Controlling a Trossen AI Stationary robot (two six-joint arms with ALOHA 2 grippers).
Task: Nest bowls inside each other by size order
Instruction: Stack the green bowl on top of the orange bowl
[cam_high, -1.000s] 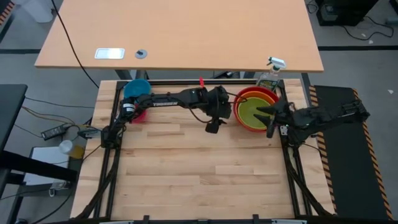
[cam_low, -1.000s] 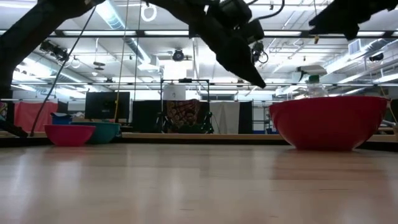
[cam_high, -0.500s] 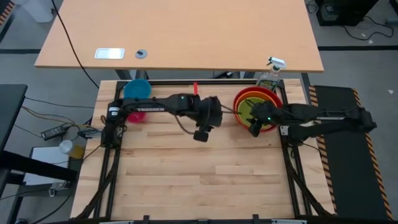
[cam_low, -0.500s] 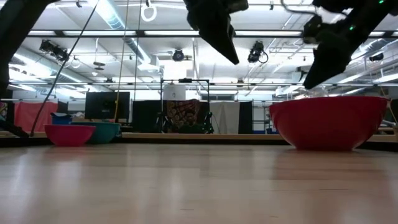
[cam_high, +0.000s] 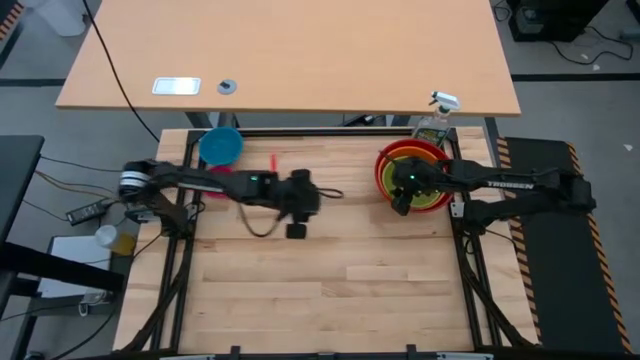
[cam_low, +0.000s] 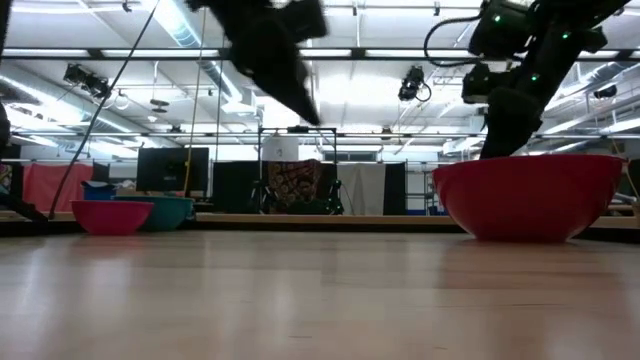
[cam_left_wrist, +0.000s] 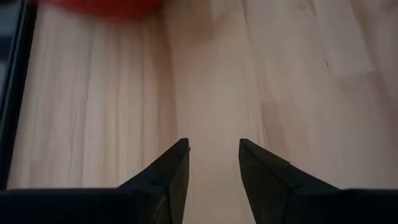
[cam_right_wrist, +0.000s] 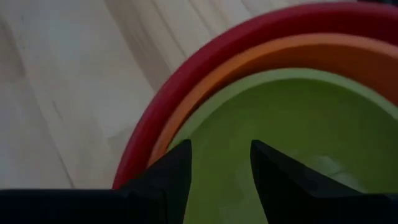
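Just behind red bowl: spray bottle.

The only lettering that shows is white print along the right arm, at about three o'clock in the high view, and it appears to read "TROSSEN", though it is too small to be sure. The left arm, at about nine o'clock, shows no lettering that can be made out. No readable label, number or sign shows on the bowls, the worktop or in the room behind.
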